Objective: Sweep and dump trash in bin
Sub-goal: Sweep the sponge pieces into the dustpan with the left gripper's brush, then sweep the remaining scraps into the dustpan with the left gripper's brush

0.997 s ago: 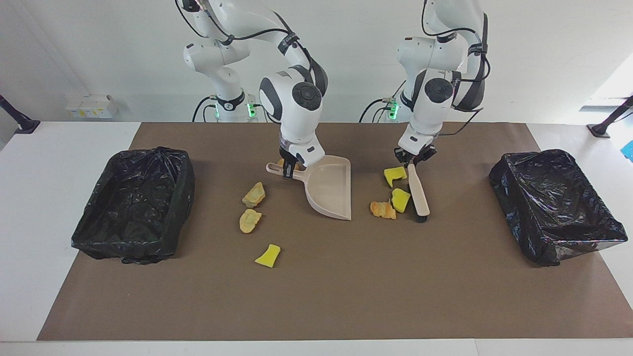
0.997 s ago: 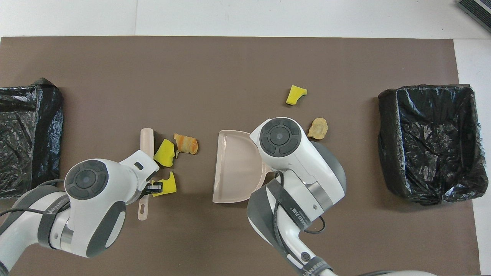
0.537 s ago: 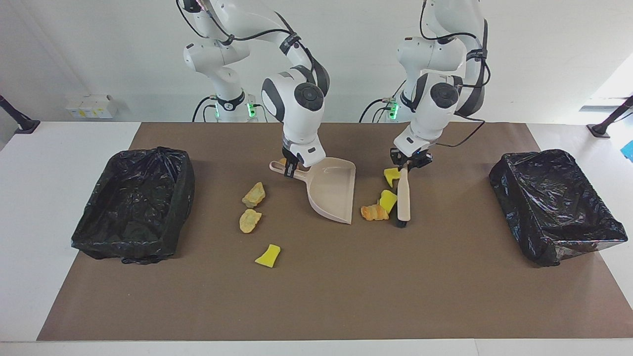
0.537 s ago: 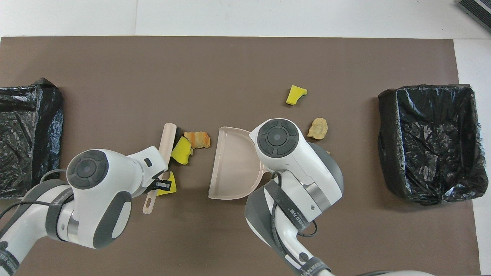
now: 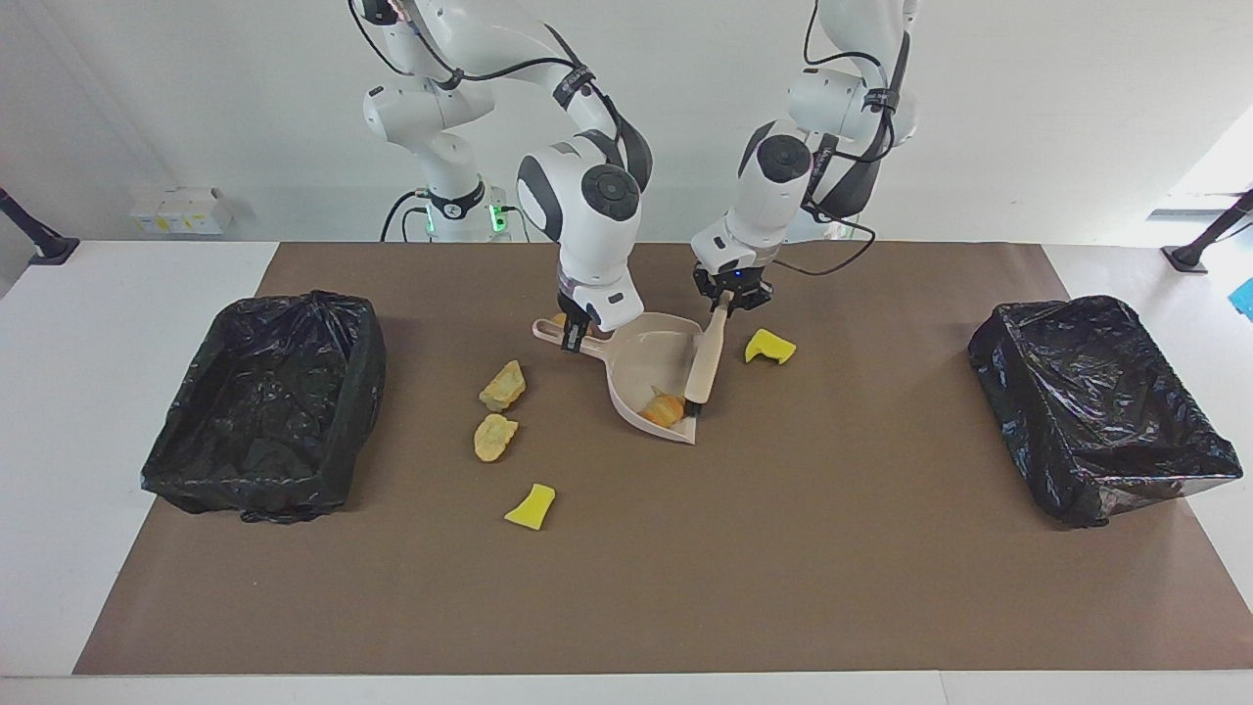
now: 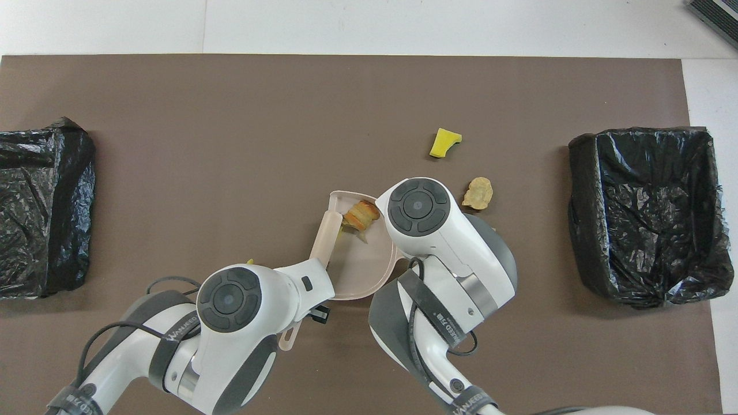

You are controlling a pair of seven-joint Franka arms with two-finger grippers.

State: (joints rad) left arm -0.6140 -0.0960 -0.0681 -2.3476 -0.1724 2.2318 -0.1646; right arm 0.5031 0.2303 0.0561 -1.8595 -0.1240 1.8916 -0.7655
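**First scraps in the pan, most of the trash still on the mat**

Neither black-lined bin shows any trash inside: the bin at the right arm's end (image 5: 264,401) and the bin at the left arm's end (image 5: 1101,406) both stand well apart from the dustpan (image 5: 658,377), which sits mid-mat between them. Nothing has been dumped, so I judge the task to be at an early stage.

The dustpan rests on the brown mat (image 5: 783,568), its handle pinched by the right gripper (image 5: 576,336), whose fingertips are held apart by it. The brush (image 5: 707,364) lies across the pan's open mouth, its bristle end down against the pan; the left gripper (image 5: 732,297) is clamped on the top of its handle.

Inside the pan, by the bristles, sits a tan-orange lump (image 5: 664,406), with a sliver of yellow beside it in the overhead view.

Left to sweep: a yellow sponge chunk (image 5: 769,347) just beside the pan, toward the left arm's end; two tan lumps (image 5: 502,385) (image 5: 494,437) near the pan toward the right arm's end; and another yellow chunk (image 5: 531,506) farther from the robots than the pan. After that comes the dump.
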